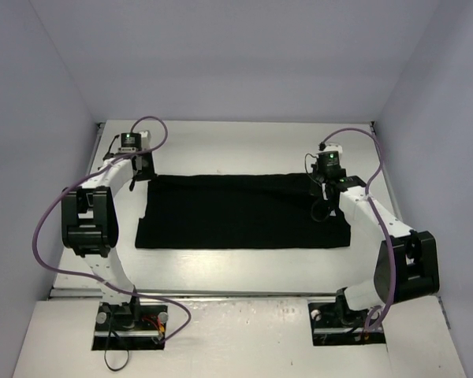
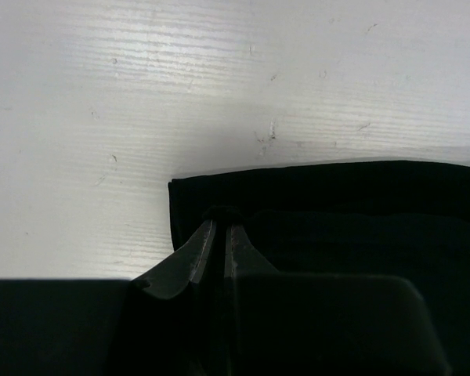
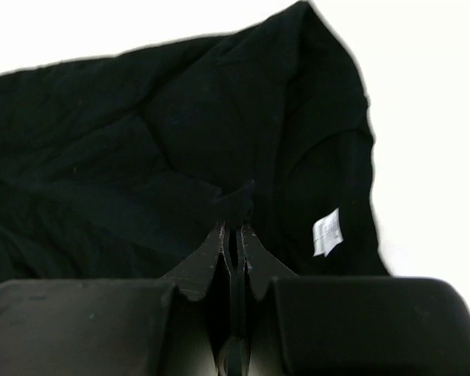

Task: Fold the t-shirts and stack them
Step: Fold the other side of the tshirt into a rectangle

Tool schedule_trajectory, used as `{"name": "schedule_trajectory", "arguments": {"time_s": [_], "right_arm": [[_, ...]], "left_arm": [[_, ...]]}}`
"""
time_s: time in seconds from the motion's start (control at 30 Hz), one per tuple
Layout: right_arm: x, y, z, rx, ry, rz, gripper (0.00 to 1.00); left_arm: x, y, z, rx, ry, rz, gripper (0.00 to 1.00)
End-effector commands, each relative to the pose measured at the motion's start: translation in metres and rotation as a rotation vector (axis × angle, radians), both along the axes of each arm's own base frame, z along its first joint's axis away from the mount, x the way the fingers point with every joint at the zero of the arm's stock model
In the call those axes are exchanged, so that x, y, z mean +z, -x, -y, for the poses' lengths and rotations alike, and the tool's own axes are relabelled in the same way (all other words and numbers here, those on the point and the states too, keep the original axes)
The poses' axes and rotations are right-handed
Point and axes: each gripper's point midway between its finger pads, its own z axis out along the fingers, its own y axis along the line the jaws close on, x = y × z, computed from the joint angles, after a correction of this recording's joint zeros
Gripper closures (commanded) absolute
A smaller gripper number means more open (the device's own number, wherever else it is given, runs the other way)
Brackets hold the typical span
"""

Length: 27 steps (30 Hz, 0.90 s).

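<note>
One black t-shirt (image 1: 236,213) lies flat on the white table (image 1: 244,150) as a wide folded rectangle. My left gripper (image 1: 142,172) is at its far left corner. In the left wrist view the left gripper (image 2: 219,223) is shut, with a small bump of the t-shirt (image 2: 360,204) pinched at its tips, just inside the corner. My right gripper (image 1: 323,197) is over the shirt's far right end. In the right wrist view the right gripper (image 3: 236,227) is shut on a raised tuft of the t-shirt (image 3: 141,117). A white label (image 3: 327,232) shows beside it.
Grey enclosure walls (image 1: 47,94) surround the table on the left, back and right. A raised ledge (image 1: 236,293) runs along the near edge by the arm bases. Purple cables (image 1: 43,220) loop off both arms.
</note>
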Motion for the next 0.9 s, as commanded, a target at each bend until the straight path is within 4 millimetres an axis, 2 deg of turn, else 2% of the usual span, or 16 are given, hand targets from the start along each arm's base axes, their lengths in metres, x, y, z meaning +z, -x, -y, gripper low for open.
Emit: {"name": "schedule_trajectory", "arguments": {"time_s": [0.0, 0.17, 0.27, 0.47, 0.6, 0.73, 0.87], "right_arm": [[0.009, -0.003, -0.006, -0.031, -0.014, 0.059, 1.00], [0.004, 0.004, -0.005, -0.039, -0.003, 0.050, 1.00], [0.005, 0.006, -0.003, -0.041, 0.005, 0.055, 1.00], [0.015, 0.006, 0.000, -0.048, 0.014, 0.083, 1.00], [0.018, 0.005, 0.000, -0.047, 0.012, 0.091, 1.00], [0.023, 0.007, -0.001, -0.039, 0.008, 0.105, 1.00], [0.028, 0.010, -0.001, -0.034, 0.002, 0.119, 1.00]], "left_arm": [[0.026, -0.009, -0.003, 0.003, -0.031, 0.090, 1.00], [0.020, -0.008, -0.004, 0.008, -0.031, 0.078, 1.00], [0.025, -0.013, -0.006, -0.015, -0.056, 0.098, 1.00], [0.069, -0.050, -0.007, -0.114, -0.121, 0.237, 1.00], [0.079, -0.066, -0.002, -0.194, -0.144, 0.285, 1.00], [0.078, -0.069, 0.001, -0.264, -0.165, 0.301, 1.00], [0.061, -0.055, 0.006, -0.308, -0.156, 0.279, 0.98]]}}
